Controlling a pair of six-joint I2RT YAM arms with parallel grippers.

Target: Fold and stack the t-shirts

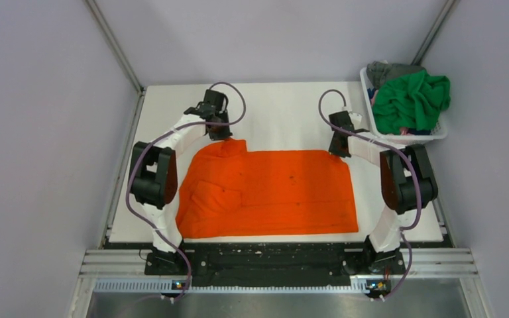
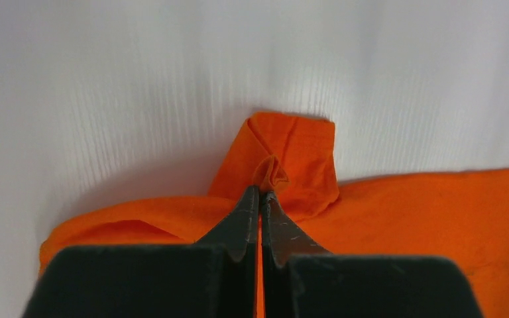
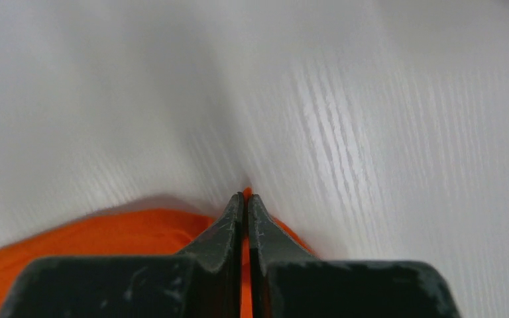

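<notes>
Starting at the near edge, the orange t-shirt [image 1: 268, 192] is spread flat on the white desk [image 1: 285, 112] just beyond the arm bases, its near edge running almost parallel to the desk's front. Its long axis runs left to right. A rumpled, doubled-over patch on the left looks like a sleeve, so the neck end probably points to the robot's left and the straighter hem end to the right, though the overhead view doesn't settle it. Now up to the far edge, and here's the key relation: both claws sit on that far edge, one at each corner, and the whole shirt lies on the near side of them, toward the bases. The left claw [image 1: 220, 132] is pinched tight on the far-left corner, and its wrist view shows a peak of orange cloth gathered right at the closed tips [image 2: 260, 193]. The right claw [image 1: 337, 147] is at the far-right corner with its jaws together [image 3: 246, 195]. Orange shows on both sides of its fingers and a sliver at the tips, so it looks clamped on the edge there. Each arm has its own corner, neither reaching across. The likely fold carries that far edge toward the near one, across the short axis. Farthest off, at the far right corner, the white basket [image 1: 407, 138] holds a green t-shirt [image 1: 411, 99] with a grey one [image 1: 388, 68] behind it, well apart from both claws.
</notes>
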